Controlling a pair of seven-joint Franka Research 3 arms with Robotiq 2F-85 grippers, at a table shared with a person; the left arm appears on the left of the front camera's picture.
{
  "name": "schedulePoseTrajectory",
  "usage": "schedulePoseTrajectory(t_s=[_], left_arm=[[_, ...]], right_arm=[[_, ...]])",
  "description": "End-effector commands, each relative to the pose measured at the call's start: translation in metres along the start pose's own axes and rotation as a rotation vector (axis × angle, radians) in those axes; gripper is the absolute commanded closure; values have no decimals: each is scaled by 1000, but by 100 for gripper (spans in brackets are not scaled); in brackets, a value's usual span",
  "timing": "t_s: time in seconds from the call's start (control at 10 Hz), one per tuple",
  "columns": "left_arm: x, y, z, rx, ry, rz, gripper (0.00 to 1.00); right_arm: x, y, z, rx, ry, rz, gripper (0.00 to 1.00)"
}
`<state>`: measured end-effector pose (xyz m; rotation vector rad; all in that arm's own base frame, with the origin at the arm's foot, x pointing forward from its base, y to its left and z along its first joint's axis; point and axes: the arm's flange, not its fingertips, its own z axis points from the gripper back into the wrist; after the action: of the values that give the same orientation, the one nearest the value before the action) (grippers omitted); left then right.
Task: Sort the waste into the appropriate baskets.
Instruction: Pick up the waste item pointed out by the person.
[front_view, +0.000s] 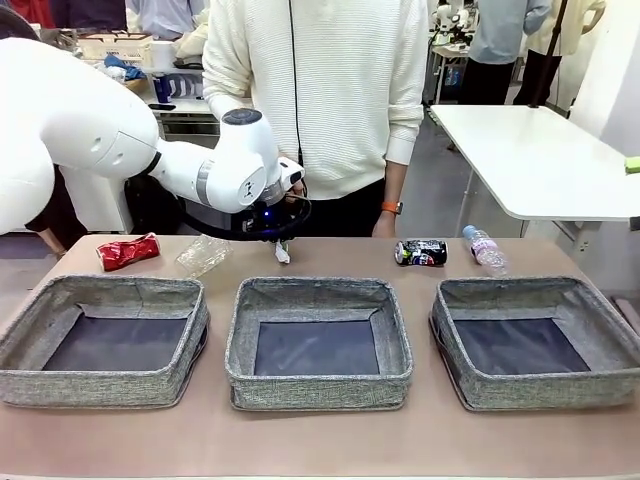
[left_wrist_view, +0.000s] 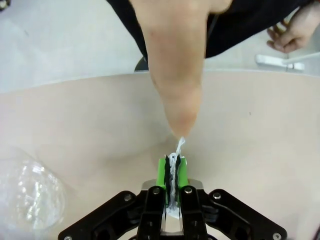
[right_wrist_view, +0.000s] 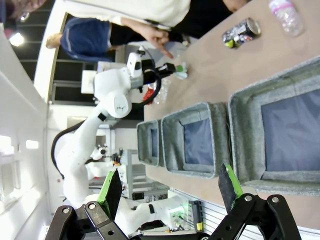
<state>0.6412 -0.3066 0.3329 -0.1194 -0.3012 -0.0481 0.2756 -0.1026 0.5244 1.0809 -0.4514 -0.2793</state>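
The white paper ball (left_wrist_view: 178, 146) sat pinched between the left gripper's (left_wrist_view: 172, 167) pads, poking just beyond their tips up to the person's finger (left_wrist_view: 175, 100). So thin a hold might slip or tear the paper on lifting, and rising could bump that finger.

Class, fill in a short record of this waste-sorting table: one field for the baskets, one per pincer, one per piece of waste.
Baskets (grey woven fabric, dark bottoms): left basket, middle basket, right basket, side by side
Left pincer: shut on small white paper ball
Right pincer: open, holding nothing
Person's finger: tip right at the paper ball
Crushed red can: on table beyond left basket
Clear plastic container: right of red can
Pink-labelled clear bottle: lying beyond right basket
Dark multicoloured can: lying left of bottle
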Motion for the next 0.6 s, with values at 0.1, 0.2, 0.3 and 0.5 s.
schedulePoseTrajectory(t_s=[0.1, 0.2, 0.3, 0.5], left_arm=[[-54, 0, 129, -31, 173, -21, 100], [-79, -2, 183, -123, 91, -52, 100], [-111, -4, 227, -129, 63, -103, 100], [-186, -6, 264, -47, -95, -209, 100]], right_arm=[[2, -1, 0, 24, -4, 26, 0], [2, -1, 0, 24, -4, 26, 0], [2, -1, 0, 24, -4, 26, 0], [2, -1, 0, 24, -4, 26, 0]])
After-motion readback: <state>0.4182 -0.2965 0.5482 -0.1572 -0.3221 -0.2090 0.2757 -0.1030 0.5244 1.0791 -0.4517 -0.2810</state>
